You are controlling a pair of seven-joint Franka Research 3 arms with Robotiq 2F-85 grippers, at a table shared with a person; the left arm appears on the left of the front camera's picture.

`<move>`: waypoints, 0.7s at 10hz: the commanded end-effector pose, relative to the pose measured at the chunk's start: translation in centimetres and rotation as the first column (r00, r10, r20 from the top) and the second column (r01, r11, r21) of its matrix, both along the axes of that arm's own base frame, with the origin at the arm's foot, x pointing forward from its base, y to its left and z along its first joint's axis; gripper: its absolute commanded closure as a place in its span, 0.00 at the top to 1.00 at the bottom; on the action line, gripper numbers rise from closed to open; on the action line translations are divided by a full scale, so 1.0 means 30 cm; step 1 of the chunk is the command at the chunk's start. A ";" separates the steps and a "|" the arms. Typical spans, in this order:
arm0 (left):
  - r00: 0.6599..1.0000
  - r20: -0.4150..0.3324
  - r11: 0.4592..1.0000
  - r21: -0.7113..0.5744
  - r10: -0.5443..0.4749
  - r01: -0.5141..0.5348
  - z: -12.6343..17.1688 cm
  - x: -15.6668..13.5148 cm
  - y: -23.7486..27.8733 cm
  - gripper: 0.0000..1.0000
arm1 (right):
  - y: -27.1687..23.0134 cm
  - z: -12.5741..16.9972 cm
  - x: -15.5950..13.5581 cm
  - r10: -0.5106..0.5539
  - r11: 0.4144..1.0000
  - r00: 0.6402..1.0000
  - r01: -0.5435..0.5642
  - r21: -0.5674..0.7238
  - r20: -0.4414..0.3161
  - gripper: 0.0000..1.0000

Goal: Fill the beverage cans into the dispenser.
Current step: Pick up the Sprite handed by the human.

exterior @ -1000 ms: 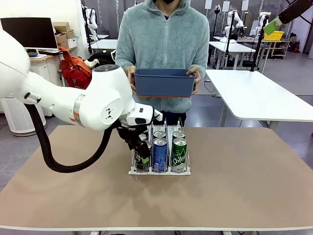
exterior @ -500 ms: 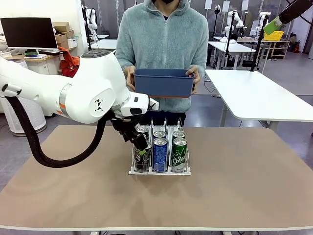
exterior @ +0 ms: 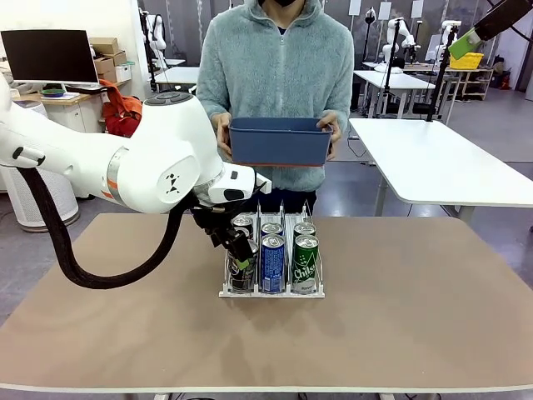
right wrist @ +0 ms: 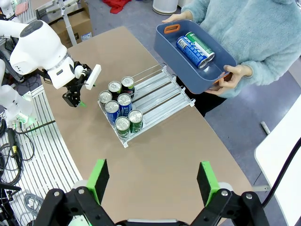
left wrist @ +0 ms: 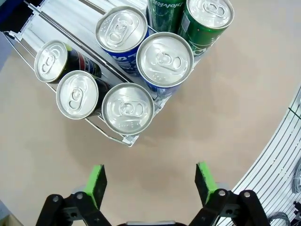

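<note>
Opened wide and empty, my left claw (left wrist: 150, 180) points down at the bare table (left wrist: 235, 117), just beside the front corner of the dispenser (left wrist: 61, 14), with my left arm bent in from the side. Seven beverage cans (left wrist: 164, 59) stand upright at the front of its three lanes. My right claw (right wrist: 153, 181), also spread with nothing in it, hangs high above the table, and the person holds a blue bin (right wrist: 181, 66) with two more cans (right wrist: 195, 47) beyond the dispenser.
</note>
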State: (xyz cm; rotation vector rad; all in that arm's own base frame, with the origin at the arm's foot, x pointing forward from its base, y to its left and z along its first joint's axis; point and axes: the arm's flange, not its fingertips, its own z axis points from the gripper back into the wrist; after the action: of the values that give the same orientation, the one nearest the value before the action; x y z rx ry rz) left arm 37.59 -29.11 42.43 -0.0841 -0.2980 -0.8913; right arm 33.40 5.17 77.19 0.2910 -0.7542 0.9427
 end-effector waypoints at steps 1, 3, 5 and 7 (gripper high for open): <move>1.000 0.000 1.000 0.000 0.000 0.000 0.000 0.000 0.000 1.00 | 0.000 -0.003 0.003 -0.006 1.000 1.000 0.006 0.002 0.006 1.00; 0.999 -0.016 0.989 -0.142 -0.029 0.026 0.142 0.016 0.060 1.00 | 0.000 -0.003 0.003 -0.006 1.000 1.000 0.006 0.002 0.006 1.00; 0.999 0.019 0.985 -0.167 -0.028 0.031 0.313 0.074 0.155 1.00 | 0.000 -0.003 0.003 -0.006 1.000 1.000 0.006 0.002 0.006 1.00; 0.996 0.075 0.977 -0.207 -0.042 0.056 0.505 0.094 0.266 1.00 | 0.000 -0.003 0.003 -0.006 1.000 1.000 0.006 0.002 0.006 1.00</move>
State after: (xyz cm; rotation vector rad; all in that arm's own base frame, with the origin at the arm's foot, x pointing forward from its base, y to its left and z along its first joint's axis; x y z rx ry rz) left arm 40.26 -22.43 56.39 -0.2369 -0.4525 -0.8849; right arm 33.40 5.17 77.20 0.2910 -0.7543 0.9426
